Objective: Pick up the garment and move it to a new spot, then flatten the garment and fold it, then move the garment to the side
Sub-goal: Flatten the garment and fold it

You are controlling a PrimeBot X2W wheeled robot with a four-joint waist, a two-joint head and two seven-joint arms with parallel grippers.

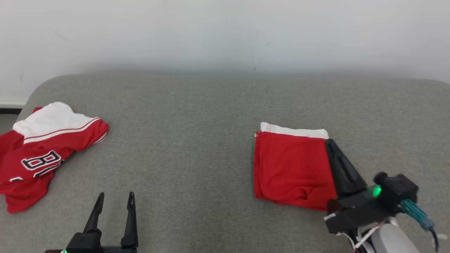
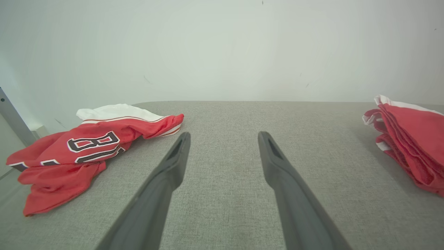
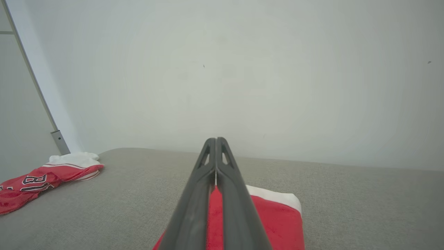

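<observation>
Clenched tight, my right claw [image 1: 328, 141] is above the right edge of the folded red garment [image 1: 291, 168], tips together by the corner of its white band [image 1: 295, 132]. No cloth shows pinched between the tips, so I judge it to be moving free above the garment, not grasping. My left claw [image 1: 116, 194] hangs released and empty above the grey cloth-covered desk [image 1: 197, 140], well apart from the bundle. The garment sits right of the desk's middle as a neat rectangle, so flattening and folding look done, and the step in hand is moving it to the side. That calls for a steady sideways slide with the layers kept stacked, or a bite through the whole thickness at one edge; a shallow pinch could peel the top layer open. I can read no writing on the folded piece. A crumpled red-and-white jersey [image 1: 45, 147] at the desk's left end shows a black-and-white "B", with the next character lost in a fold.
</observation>
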